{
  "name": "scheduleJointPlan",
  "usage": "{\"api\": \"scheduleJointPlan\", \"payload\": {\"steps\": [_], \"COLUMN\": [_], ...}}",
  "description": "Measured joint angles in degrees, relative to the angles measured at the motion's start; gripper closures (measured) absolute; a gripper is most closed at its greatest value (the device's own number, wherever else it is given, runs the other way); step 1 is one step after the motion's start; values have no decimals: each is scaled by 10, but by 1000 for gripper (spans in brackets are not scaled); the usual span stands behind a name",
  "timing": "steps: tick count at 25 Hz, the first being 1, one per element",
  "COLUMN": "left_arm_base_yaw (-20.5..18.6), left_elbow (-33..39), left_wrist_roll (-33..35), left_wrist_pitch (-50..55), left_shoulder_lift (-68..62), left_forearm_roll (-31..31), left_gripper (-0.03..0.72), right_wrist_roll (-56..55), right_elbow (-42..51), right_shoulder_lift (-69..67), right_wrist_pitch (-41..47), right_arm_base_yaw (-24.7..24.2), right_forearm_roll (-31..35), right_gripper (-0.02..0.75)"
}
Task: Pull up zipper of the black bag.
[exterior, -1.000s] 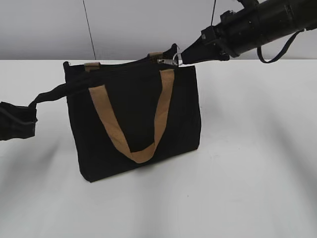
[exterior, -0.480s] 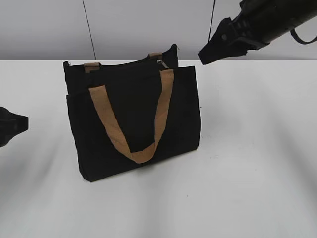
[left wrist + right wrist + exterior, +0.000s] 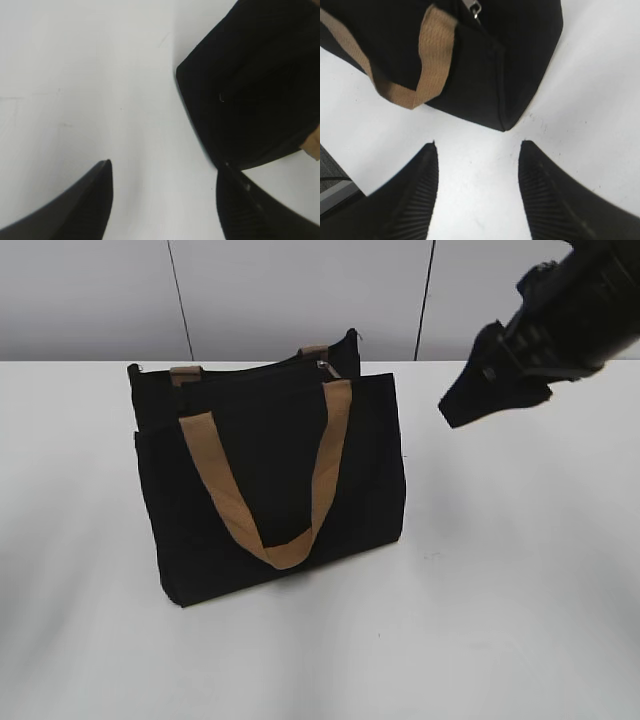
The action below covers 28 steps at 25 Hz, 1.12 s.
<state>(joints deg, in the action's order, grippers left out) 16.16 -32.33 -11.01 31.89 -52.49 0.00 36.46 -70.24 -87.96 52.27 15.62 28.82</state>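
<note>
The black bag point(image 3: 270, 480) stands upright on the white table, with a tan handle point(image 3: 275, 545) hanging down its front. The zipper point(image 3: 323, 366), a small silver slider, sits at the right end of the bag's top; it also shows in the right wrist view point(image 3: 475, 9). My right gripper point(image 3: 452, 412) hangs open and empty in the air to the right of the bag; its wrist view point(image 3: 478, 145) shows bare table between the jaws. My left gripper point(image 3: 165, 165) is open and empty, left of the bag's corner point(image 3: 250, 90), and out of the exterior view.
The white table point(image 3: 520, 570) stretches around the bag on all sides. A pale wall point(image 3: 300, 290) with dark vertical seams runs behind the table's far edge. A grey floor or edge point(image 3: 330, 190) shows at the left of the right wrist view.
My right gripper let go of the zipper's ring and drew back to the right and down. My left gripper let go of the bag's left end and left the exterior view.
</note>
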Motion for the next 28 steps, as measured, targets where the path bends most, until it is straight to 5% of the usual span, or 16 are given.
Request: {"api": "scheduleJointPlan", "payload": {"steps": [18, 28], "left_arm_base_yaw": [3, 12], "left_elbow": [-14, 5], "left_wrist_roll": [68, 68], "left_wrist_pitch": [236, 304], "left_shoulder_lift": [295, 449], "left_forearm_roll": [-15, -17], "left_gripper": [201, 201], "right_wrist_roll": [-100, -262], "right_elbow": [275, 380], "right_shoulder_lift": [484, 742], "right_wrist_pitch": [0, 82], "right_arm_base_yaw": [0, 0], "right_forearm_roll": [-9, -144], "right_gripper": [338, 338]}}
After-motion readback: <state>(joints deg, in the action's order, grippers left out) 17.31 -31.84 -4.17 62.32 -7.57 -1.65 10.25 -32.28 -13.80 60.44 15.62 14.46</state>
